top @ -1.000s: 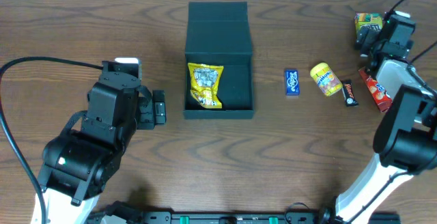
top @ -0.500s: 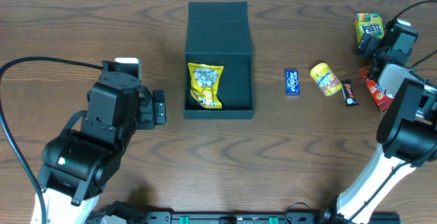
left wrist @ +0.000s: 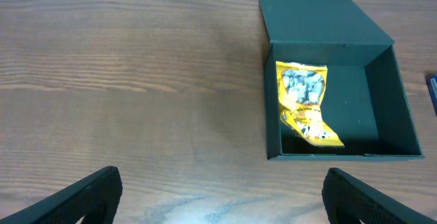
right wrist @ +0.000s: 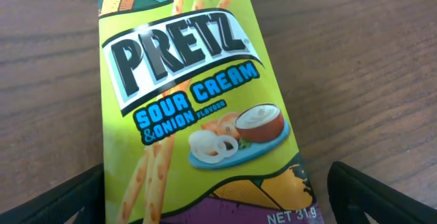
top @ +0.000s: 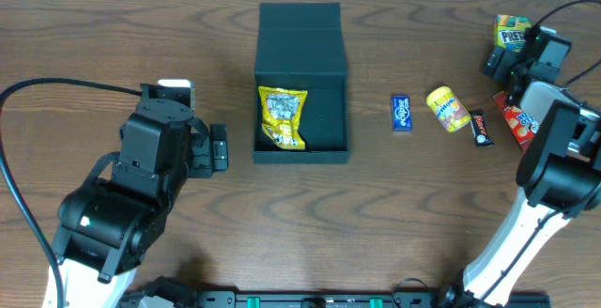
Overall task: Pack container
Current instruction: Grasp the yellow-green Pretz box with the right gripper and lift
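Note:
The black container [top: 327, 111] stands open at the table's middle, lid flap folded back, with a yellow snack bag [top: 282, 117] lying in its left half. The left wrist view shows the container [left wrist: 382, 108] and the bag [left wrist: 304, 101] ahead and to the right. My left gripper [top: 219, 147] is held open above the table left of the container, nothing between its fingers [left wrist: 89, 197]. At the far right my right gripper [top: 498, 59] is open, its jaws either side of the near end of a green Pretz carton [top: 512, 28]. The carton [right wrist: 198, 108] fills the right wrist view, and wood shows beside the right finger [right wrist: 382, 197].
Right of the container lie a blue pack [top: 401, 113], a yellow round snack pack [top: 447, 108] and a dark bar [top: 481, 128]. A red pack [top: 519, 125] lies partly under the right arm. Cables run near both arms.
My right wrist has shifted slightly at the far right corner, and more of the green carton shows beyond it. The left arm and the container are as before.

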You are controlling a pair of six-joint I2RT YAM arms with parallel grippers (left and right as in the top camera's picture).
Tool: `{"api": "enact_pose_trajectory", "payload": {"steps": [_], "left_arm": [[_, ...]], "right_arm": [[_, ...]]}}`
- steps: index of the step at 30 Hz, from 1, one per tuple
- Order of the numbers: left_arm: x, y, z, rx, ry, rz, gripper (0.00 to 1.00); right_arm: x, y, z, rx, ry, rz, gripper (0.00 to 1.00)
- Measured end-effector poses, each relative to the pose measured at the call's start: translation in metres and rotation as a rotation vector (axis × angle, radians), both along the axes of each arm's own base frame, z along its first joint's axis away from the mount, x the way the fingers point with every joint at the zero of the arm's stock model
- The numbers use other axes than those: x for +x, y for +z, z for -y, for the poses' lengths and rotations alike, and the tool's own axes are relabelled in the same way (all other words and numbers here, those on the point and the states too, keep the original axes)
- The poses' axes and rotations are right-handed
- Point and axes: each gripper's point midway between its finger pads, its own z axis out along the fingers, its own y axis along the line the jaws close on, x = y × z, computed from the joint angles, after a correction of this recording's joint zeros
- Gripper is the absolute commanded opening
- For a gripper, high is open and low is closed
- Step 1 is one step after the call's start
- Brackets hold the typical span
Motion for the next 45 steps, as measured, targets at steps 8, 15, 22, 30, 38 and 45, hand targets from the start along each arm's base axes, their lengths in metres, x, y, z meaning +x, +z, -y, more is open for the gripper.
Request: {"api": "enact_pose_trajectory", "payload": {"steps": [8,15,22,30,38,45], "left_arm": [[0.000,0.000,0.000,0.000,0.000,0.000,0.95],[0.000,0.000,0.000,0.000,0.000,0.000,0.95],[0.000,0.000,0.000,0.000,0.000,0.000,0.95],[0.000,0.000,0.000,0.000,0.000,0.000,0.95],[0.000,0.000,0.000,0.000,0.000,0.000,0.95],[0.000,0.000,0.000,0.000,0.000,0.000,0.95]], "right_arm": [[-0.004,-0.003,0.002,0.011,-0.006,-0.025,0.83],[-0.004,-0.002,0.003,0.014,-0.012,-0.023,0.77],[-0.004,0.000,0.003,0.038,-0.026,-0.035,0.74],[0.001,0.014,0.005,0.053,-0.026,-0.072,0.68],[0.001,0.022,0.005,0.055,-0.026,-0.076,0.65],[0.000,0.072,-0.002,0.037,-0.015,-0.029,0.60]]}}
